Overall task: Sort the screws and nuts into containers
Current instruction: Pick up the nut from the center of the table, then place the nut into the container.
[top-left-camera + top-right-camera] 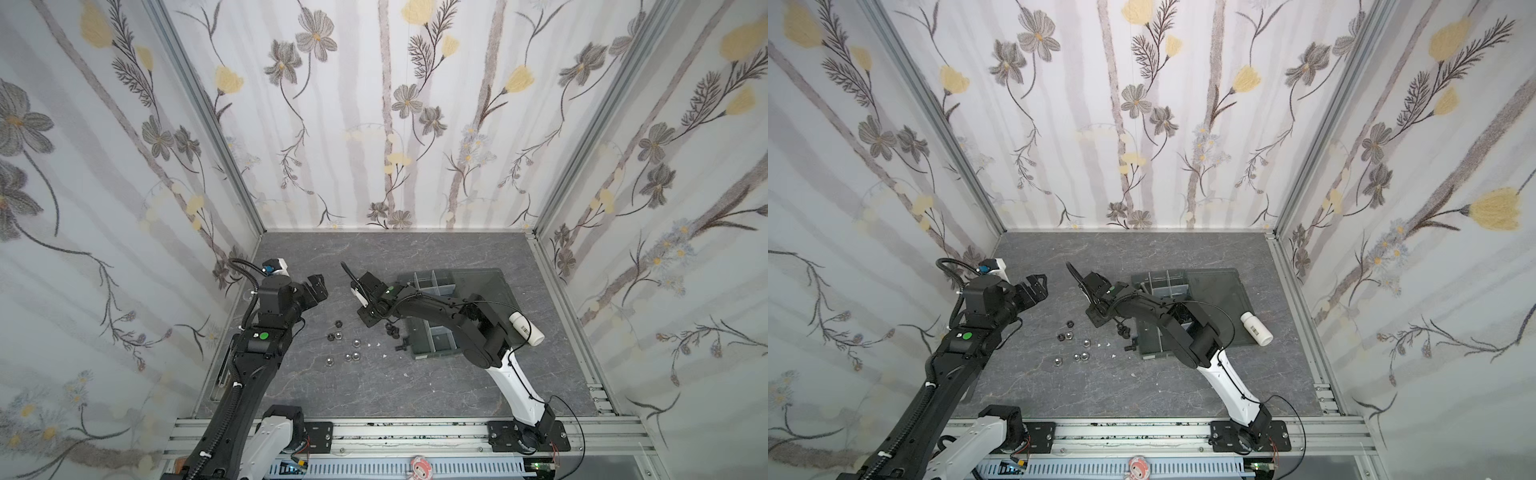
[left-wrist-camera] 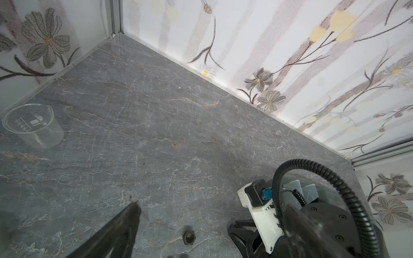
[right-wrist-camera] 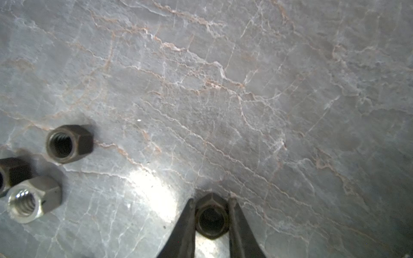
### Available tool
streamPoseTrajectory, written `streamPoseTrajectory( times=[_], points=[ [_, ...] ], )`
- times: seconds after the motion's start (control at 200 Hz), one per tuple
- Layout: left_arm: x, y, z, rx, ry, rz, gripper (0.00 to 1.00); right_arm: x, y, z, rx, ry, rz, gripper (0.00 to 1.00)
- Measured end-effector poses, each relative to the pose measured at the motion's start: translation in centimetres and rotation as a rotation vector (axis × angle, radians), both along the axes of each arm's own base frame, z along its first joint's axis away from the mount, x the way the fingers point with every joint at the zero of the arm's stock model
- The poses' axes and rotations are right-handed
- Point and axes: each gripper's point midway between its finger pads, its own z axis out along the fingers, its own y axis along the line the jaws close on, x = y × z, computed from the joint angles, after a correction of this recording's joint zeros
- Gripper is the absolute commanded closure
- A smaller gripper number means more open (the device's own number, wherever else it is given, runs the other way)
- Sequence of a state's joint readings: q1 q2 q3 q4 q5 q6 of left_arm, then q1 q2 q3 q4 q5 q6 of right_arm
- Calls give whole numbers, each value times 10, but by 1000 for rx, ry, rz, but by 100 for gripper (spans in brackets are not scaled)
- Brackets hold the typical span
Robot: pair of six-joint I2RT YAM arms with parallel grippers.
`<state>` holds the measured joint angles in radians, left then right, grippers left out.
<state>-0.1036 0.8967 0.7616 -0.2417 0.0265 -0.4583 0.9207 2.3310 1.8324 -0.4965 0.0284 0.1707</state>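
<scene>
Grey marble desk (image 1: 374, 257). Right gripper (image 3: 211, 200) clenched on black nut (image 3: 211, 221), bore upright. Box (image 1: 432, 279) near, toward right edge; right arm nearer. Left gripper (image 1: 319, 287) released.

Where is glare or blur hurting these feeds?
Right wrist view: a bright glare patch washes out the table beside the black nut pinched between the right fingers; the silver nut at the edge looks soft. Left wrist view: the left fingers blur up close, the table is sharp. Both top views: even light, no glare, loose nuts tiny.
</scene>
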Motion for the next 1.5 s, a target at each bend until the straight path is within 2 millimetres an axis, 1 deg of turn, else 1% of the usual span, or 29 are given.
streamPoseTrajectory(
  times=[0.375,0.665,0.899,1.019,1.199,1.319,1.444,1.499],
  points=[
    [0,1,0,-5,-1,4,0,-3,-2,4,-4,11,3,79],
    [0,-2,0,-8,2,-13,0,-2,-1,32,28,-16,3,79],
    [2,-5,-3,-7,10,-29,0,1,-10,54,35,-33,-12,79],
    [3,-9,-7,-17,24,-48,0,9,-23,67,45,-46,-33,79],
    [4,-10,-10,-18,33,-54,0,22,-51,77,46,-49,-84,79],
    [5,-13,-15,-24,49,-67,0,36,-77,83,48,-53,-137,79],
    [6,-14,-18,-26,59,-72,0,46,-104,85,45,-53,-188,79],
    [6,-14,-19,-26,62,-74,0,50,-113,87,47,-55,-205,79]
  ],
)
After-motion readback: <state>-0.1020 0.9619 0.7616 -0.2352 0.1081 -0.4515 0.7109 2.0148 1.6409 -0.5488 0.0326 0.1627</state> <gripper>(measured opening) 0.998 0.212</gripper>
